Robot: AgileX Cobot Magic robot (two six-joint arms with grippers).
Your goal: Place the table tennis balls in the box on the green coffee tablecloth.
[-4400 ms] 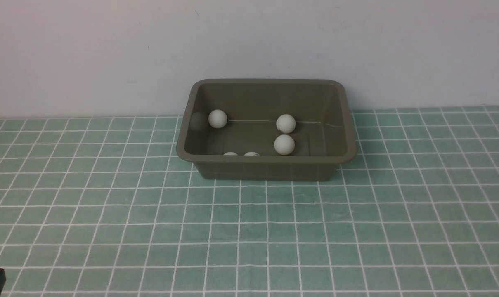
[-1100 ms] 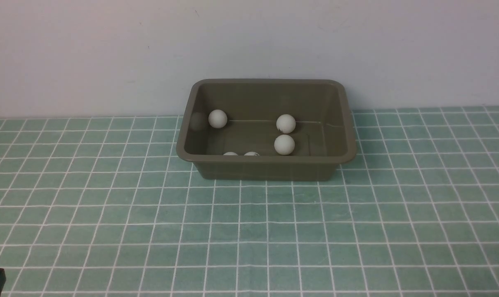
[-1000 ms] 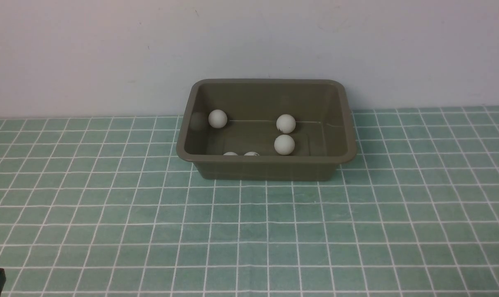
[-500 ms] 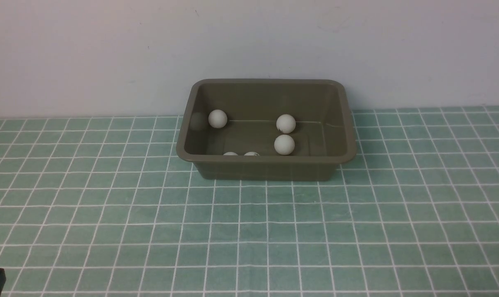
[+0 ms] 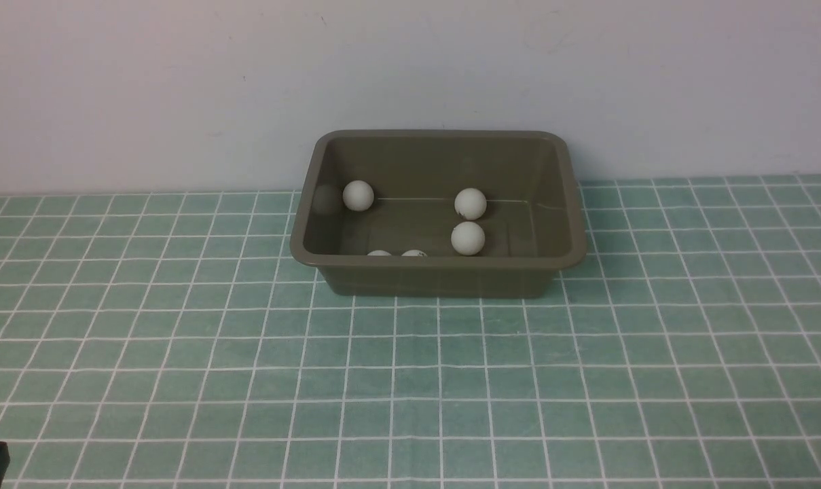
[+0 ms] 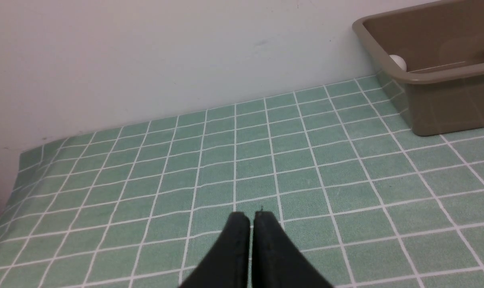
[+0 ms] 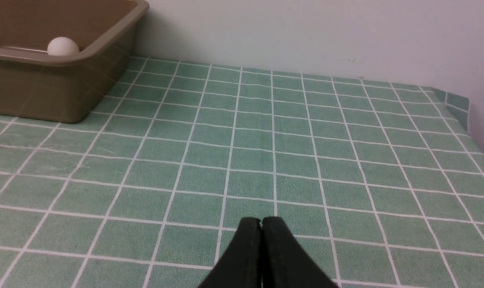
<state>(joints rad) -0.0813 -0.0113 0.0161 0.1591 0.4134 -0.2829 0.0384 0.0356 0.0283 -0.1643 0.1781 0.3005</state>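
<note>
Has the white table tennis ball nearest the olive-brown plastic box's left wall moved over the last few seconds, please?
No. The white table tennis ball sits at the same spot beside the left wall of the olive-brown plastic box, along the same floor seam.

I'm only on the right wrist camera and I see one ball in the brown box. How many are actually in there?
Observer: The front view shows five table tennis balls in the box; two only peek over its near wall.
Operator: Any out on the cloth?
Observer: None shows on the tablecloth, in the front view or the left wrist view.
Operator: What about the left gripper?
Observer: The left gripper is shut with nothing in it, low over the cloth and well off to the box's left.
</note>
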